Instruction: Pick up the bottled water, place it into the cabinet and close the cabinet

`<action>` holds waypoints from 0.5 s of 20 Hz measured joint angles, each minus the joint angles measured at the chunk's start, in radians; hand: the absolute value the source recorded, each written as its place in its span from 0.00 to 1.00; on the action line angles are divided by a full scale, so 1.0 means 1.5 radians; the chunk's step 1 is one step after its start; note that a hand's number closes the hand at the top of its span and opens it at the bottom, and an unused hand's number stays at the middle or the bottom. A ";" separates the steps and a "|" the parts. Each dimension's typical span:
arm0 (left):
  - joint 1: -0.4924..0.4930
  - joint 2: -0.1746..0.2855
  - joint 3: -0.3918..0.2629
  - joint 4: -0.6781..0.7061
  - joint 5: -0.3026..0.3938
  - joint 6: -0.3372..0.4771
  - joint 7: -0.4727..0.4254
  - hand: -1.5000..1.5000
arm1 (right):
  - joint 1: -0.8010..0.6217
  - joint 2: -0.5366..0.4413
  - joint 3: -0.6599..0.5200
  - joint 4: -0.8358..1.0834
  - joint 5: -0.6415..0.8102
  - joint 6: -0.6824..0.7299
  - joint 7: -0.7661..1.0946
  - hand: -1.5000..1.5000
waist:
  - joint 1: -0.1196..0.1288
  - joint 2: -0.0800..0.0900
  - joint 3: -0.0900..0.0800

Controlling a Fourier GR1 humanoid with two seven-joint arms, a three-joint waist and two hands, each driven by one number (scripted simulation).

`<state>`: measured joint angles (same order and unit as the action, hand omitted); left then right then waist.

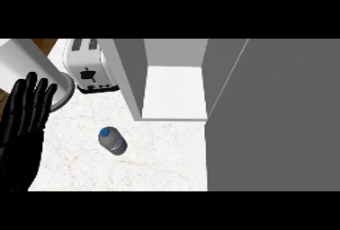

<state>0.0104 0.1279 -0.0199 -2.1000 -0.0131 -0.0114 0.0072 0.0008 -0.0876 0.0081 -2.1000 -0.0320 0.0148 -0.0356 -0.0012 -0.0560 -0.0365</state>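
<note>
**Bottle waits untouched before open cabinet**

A broad, flat, dark grey cabinet door [279,117] fills the right of the view. It stands swung open over the right edge of the white marbled stone counter [159,166]. At the counter's back edge sits the open cabinet [174,90], which has grey walls and a bare white floor. The robot's black left hand [26,112] rests at the counter's left edge, fingers straight and spread, pointing up and holding nothing. The right hand is not in the view. A white two-slot toaster [90,67] sits in the back-left corner, just beside the cabinet's left wall. A white paper-towel roll on a round grey base is half hidden behind the fingers.

The small clear plastic water bottle [113,141] with a blue cap stands near the middle of the counter. It is just in front of the cabinet's left wall and well apart from the hand. No step of the task looks begun.

The bottle is narrow and round. A hand that meets it off-centre, or fingers that brush its cap, could tip it, and it might then roll toward the counter's front edge. The bottle stands left of the opening, so a straight carry could knock it against the front edge of the left wall. The open door crowds the right side, and an arm coming from there may bump it.
</note>
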 measured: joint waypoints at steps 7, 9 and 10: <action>0.012 -0.050 -0.021 -0.024 -0.063 0.081 0.025 0.00 | 0.055 0.006 0.014 -0.071 -0.018 0.006 0.041 0.00 | -0.003 0.030 0.020; 0.035 -0.063 -0.040 -0.025 -0.061 0.110 0.060 0.00 | 0.088 0.010 0.036 -0.079 -0.037 0.015 0.079 0.00 | -0.003 0.031 0.022; 0.043 -0.068 -0.045 -0.031 -0.061 0.121 0.079 0.00 | 0.108 0.008 0.042 -0.090 -0.045 0.020 0.092 0.00 | -0.004 0.032 0.023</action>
<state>0.0755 0.0259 -0.0878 -2.1467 -0.1039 0.1697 0.1262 0.1632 -0.0749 0.0706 -2.2349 -0.1003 0.0454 0.1017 -0.0065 -0.0080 -0.0026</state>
